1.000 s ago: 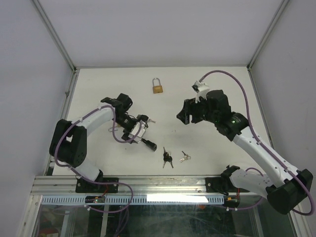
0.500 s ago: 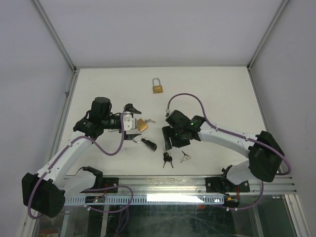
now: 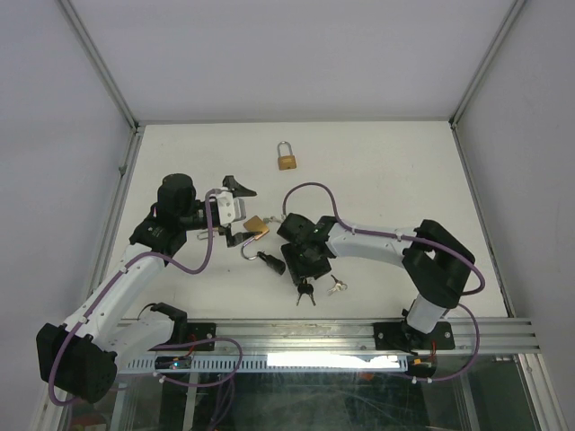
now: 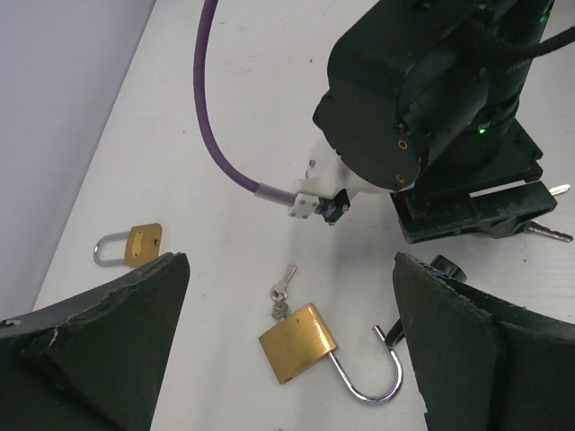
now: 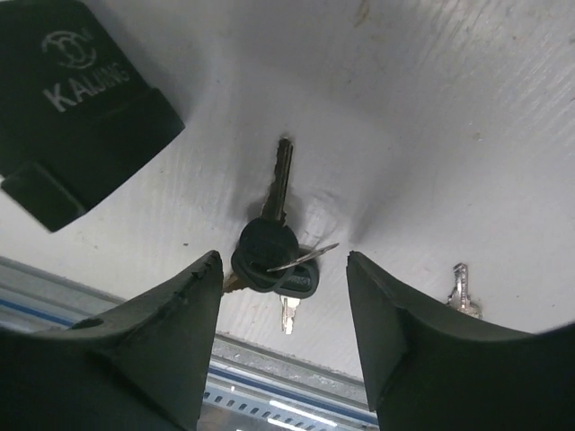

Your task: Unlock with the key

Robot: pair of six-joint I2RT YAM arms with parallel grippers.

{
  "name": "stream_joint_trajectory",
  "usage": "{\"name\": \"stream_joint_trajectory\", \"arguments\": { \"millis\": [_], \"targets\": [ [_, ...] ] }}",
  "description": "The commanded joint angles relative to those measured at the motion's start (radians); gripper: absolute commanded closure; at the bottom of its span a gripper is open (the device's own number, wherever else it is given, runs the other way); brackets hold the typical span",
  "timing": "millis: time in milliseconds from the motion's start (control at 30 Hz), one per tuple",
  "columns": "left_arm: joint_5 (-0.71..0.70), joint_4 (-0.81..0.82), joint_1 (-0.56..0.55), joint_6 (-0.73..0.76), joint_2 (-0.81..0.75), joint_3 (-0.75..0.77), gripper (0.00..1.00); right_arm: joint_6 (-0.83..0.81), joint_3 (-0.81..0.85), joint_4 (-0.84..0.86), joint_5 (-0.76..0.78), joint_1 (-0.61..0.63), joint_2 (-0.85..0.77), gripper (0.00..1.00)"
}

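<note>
Right claw [image 5: 283, 260], jaws partly apart and empty, straddles the black-headed bunch of small metal keys [image 5: 269, 247] lying flat on the white bench [image 5: 404, 108], lower centre of its view. Light, thin, likely slippery: pinch the plastic heads. Left claw [image 4: 292, 269] gapes empty over the brass padlock [image 4: 298, 343].

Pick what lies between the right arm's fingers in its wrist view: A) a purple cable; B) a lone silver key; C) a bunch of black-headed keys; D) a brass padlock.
C: the black-headed keys lie on the table between the right fingers, which stand apart on either side.
</note>
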Motion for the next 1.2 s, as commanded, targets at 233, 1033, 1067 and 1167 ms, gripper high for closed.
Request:
{"name": "stream_joint_trajectory", "arguments": {
  "millis": [233, 1033, 1067, 1167],
  "targets": [
    [0.038, 0.052, 0.007, -0.05, -0.013, -0.002, 0.01, 0.012, 0.026, 0.044, 0.091, 0.001, 0.075, 0.62],
    [0.295, -0.037, -0.005, -0.115, 0.052, 0.109, 0.17, -0.508, -0.017, 0.159, -0.454, -0.092, -0.456, 1.0],
    [0.305, -0.066, -0.015, -0.113, 0.068, 0.131, 0.22, -0.547, 0.008, 0.133, -0.466, -0.092, -0.474, 1.0],
    [0.346, -0.168, -0.064, -0.106, 0.118, 0.202, 0.4, -0.677, 0.105, 0.044, -0.463, -0.093, -0.483, 1.0]
  ]
}}
